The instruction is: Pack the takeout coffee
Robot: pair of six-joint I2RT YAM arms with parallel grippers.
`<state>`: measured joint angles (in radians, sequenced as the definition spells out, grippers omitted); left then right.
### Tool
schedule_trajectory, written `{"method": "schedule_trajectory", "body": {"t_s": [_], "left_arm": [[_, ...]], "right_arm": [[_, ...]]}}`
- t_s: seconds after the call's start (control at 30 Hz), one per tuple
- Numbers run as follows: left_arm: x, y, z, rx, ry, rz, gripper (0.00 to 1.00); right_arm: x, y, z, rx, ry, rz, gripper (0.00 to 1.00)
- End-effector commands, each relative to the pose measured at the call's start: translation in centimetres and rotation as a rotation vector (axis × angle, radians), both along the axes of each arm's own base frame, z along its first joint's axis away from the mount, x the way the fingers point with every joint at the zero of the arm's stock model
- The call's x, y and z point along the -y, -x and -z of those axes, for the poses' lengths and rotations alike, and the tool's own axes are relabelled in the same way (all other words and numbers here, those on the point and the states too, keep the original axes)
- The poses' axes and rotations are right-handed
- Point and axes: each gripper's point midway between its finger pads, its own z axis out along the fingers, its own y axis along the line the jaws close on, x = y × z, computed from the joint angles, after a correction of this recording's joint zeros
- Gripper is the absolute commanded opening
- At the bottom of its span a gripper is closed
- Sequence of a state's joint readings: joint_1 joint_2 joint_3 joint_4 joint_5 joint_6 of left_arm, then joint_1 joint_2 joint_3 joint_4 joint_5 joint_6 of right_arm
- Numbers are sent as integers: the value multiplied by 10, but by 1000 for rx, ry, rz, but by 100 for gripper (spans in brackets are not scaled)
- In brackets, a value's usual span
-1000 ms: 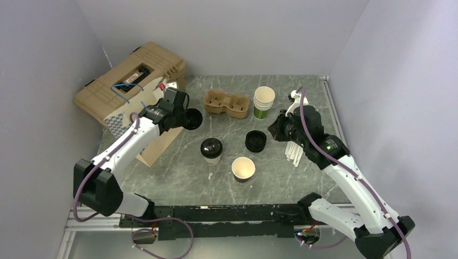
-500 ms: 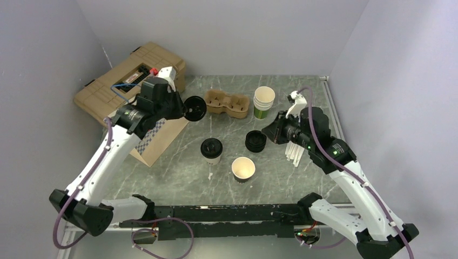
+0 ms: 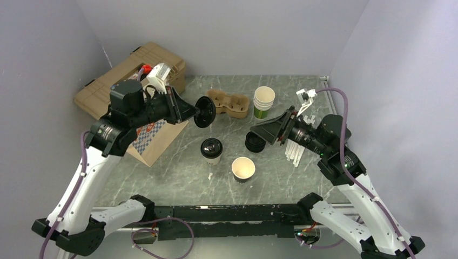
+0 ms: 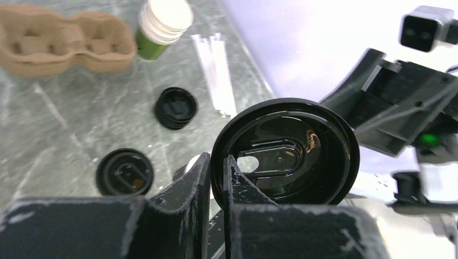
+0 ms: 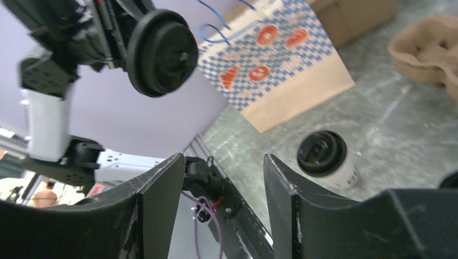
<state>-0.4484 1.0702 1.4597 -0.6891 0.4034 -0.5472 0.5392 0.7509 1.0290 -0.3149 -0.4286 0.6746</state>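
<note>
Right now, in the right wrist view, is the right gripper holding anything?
No: the right gripper has its fingers apart with nothing between them, and the takeout coffee stands beyond it, untouched.

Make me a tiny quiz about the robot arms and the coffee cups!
1. True or false: the left jaws pinch a black lid by its rim, up in the air.
2. How many of the two single cups wear a lid? A: none. B: one. C: both.
3. Fill in: the right jaws stand ___ and hold nothing.

Key:
1. True.
2. B. Only the takeout coffee has a lid; the open cup beside it is bare.
3. Open.
</note>
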Motion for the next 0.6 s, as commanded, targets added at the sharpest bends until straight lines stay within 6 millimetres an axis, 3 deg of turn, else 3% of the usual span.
{"method": "schedule_trajectory", "body": {"t_s": [0.0, 0.27, 0.57], "left_arm": [[21, 35, -39, 56, 190, 190, 0], [33, 58, -51, 30, 346, 318, 0], [40, 64, -50, -17, 450, 383, 0]], "right_arm": [[-11, 25, -55, 74, -221, -117, 64], [-29, 52, -95, 93, -401, -251, 82], [-59, 60, -111, 87, -425, -313, 90]]}}
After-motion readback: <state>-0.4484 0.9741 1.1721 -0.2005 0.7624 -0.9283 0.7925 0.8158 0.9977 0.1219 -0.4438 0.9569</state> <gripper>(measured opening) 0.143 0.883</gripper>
